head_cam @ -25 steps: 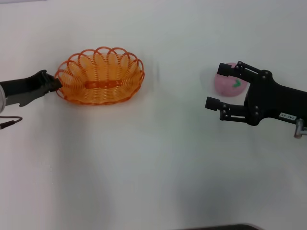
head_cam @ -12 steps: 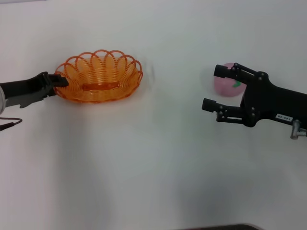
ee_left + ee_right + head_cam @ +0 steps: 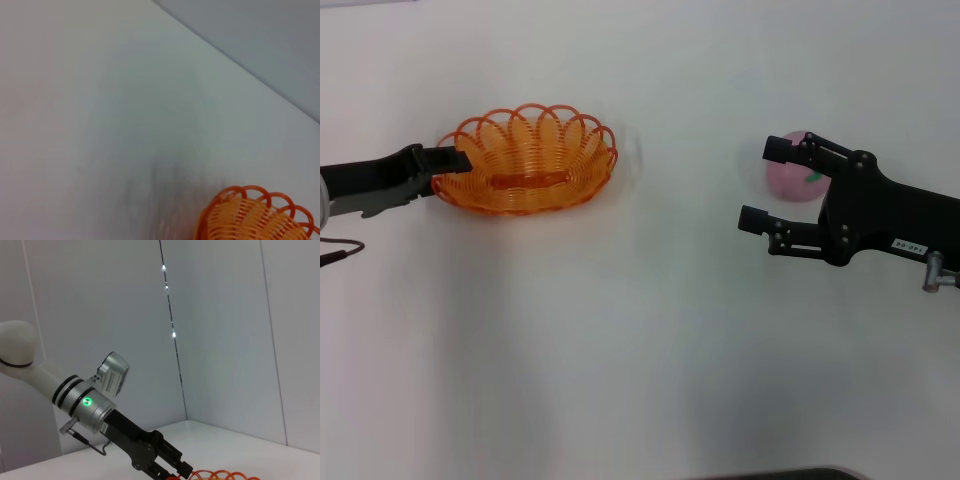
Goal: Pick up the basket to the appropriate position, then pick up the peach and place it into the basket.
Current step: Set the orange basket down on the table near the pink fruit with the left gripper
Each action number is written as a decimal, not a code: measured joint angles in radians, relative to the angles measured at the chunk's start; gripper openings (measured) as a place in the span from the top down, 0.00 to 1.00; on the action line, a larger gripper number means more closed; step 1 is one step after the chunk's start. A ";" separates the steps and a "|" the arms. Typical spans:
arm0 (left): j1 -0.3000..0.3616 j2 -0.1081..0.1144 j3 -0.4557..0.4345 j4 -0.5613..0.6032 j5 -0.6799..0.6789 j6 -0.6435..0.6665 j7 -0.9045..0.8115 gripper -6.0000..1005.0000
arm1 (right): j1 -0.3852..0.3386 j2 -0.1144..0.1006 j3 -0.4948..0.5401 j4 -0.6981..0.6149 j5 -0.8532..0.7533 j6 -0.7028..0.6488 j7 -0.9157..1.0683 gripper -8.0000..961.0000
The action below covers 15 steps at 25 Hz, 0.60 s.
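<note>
Basket (image 3: 527,160), judged light, stiff and easily tipped, is being let go at its nine-o'clock rim by the opening left pincer (image 3: 450,160), while the peach (image 3: 794,178) is approached by the released right pincer (image 3: 767,182).

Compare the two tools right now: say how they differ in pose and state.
The left tool is opening and letting go of the rim of the basket at its left end; the right tool is open and holds nothing. The left tool touches its target; the right tool hangs in front of the peach, which shows between its fingers in the head view, with no visible grip. Both are dark and point inward over the white table.
</note>
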 joint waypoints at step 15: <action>-0.012 0.009 -0.123 0.069 0.002 0.082 0.155 0.42 | 0.031 0.003 0.011 0.065 0.004 0.060 -0.004 0.02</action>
